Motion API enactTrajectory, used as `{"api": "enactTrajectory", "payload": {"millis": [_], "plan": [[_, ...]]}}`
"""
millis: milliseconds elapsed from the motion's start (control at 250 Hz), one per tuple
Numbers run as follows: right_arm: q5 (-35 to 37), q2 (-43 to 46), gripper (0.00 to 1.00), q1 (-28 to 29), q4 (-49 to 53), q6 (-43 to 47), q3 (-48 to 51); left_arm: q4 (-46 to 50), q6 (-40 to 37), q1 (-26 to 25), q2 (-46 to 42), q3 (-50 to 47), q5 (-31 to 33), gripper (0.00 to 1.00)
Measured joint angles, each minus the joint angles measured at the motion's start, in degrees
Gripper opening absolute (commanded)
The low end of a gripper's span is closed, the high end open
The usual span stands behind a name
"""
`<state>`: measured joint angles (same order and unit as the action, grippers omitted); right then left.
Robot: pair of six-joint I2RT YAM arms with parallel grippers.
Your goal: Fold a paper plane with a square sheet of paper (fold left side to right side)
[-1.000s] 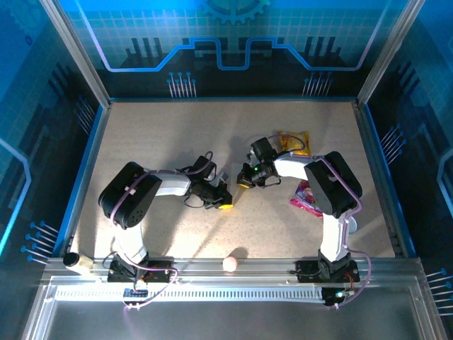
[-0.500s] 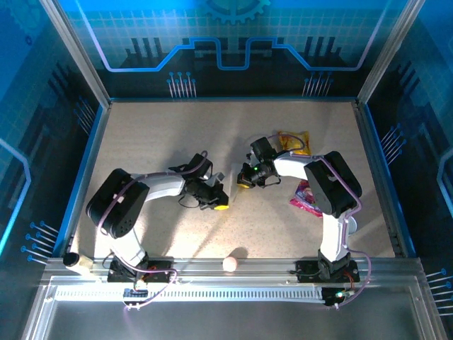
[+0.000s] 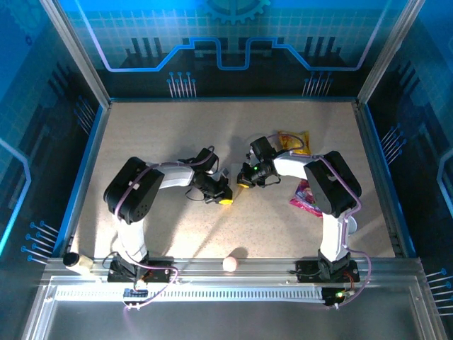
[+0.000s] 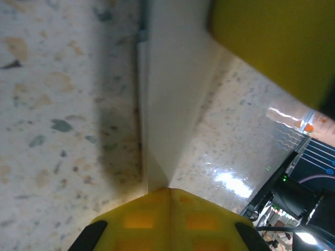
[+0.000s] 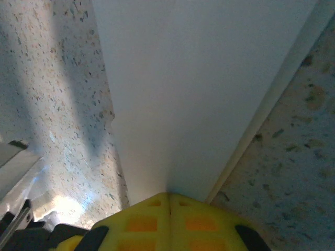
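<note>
Top cam: speckled beige table (image 3: 141, 134) takes most of the frame, w/ blue-lit walls around it. L arm (image 3: 133, 195) bends in from lower left, R arm (image 3: 333, 185) from lower right, both reaching to mid-frame. Their yellow tips sit close together: left gripper (image 3: 224, 200) just below-left of right gripper (image 3: 244, 183), near but apart.

Now the white paper (image 5: 199, 78). On the R wrist cam it's big, fanning from bottom centre up across the middle and right of the upper frame, w/ a layered edge running along its right side toward the upper right corner. Right gripper (image 5: 168, 197) has its jaws closed, yellow pads pinched together at bottom centre, and the paper comes straight out of the seam, so it's gripping the paper.

L wrist cam: the white paper (image 4: 170, 94) is a narrow creased strip from bottom centre up to top centre, w/ a dark shadow on the table to its left. Left gripper (image 4: 168, 193) is clamped on its lower end too, jaws closed. There's a blurred yellow shape (image 4: 272, 42) upper right, can't tell what.

Back to top cam for the smaller stuff. Yellow snack packet (image 3: 294, 142) sits upper right of centre, just beside the R arm's wrist. Pink wrapper (image 3: 304, 198) lies right of centre, tucked against the R arm. A small pale ball (image 3: 230, 263) is at bottom centre on the table's near edge, and a little roll (image 3: 71, 261) is in the lower left corner.
</note>
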<state>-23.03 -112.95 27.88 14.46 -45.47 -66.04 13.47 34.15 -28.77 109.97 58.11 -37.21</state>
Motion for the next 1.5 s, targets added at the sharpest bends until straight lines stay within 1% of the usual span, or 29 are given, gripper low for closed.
{"api": "enactTrajectory", "payload": {"millis": [352,571,803,1079,1159,1347,1498], "plan": [[0.0,0.0,0.00,-0.2,0.7,0.1,-2.2,-0.2,-1.3,-0.6,0.2,0.0,0.9,0.00],[-0.1,-0.4,0.00,-2.1,1.0,0.1,-5.7,-0.2,-1.4,-0.7,0.2,0.0,1.0,0.00],[0.1,-2.8,0.00,-3.1,1.6,0.6,-5.9,-0.2,-1.5,-0.7,0.2,0.0,1.0,0.00],[-0.3,-4.0,0.00,-3.5,2.0,1.6,-6.0,-1.6,2.0,-1.2,-0.2,0.0,0.9,0.00],[-0.3,-4.0,0.00,-3.5,2.0,1.8,-6.0,-1.0,2.4,-1.3,-0.2,1.2,0.9,0.00],[-0.2,-4.0,0.00,-3.5,2.1,2.4,-6.0,0.0,2.1,-1.3,0.2,7.4,1.0,0.00],[-0.1,-4.0,0.00,-3.5,2.1,2.7,-6.0,0.1,1.7,-1.3,3.4,10.7,1.6,0.00]]}}
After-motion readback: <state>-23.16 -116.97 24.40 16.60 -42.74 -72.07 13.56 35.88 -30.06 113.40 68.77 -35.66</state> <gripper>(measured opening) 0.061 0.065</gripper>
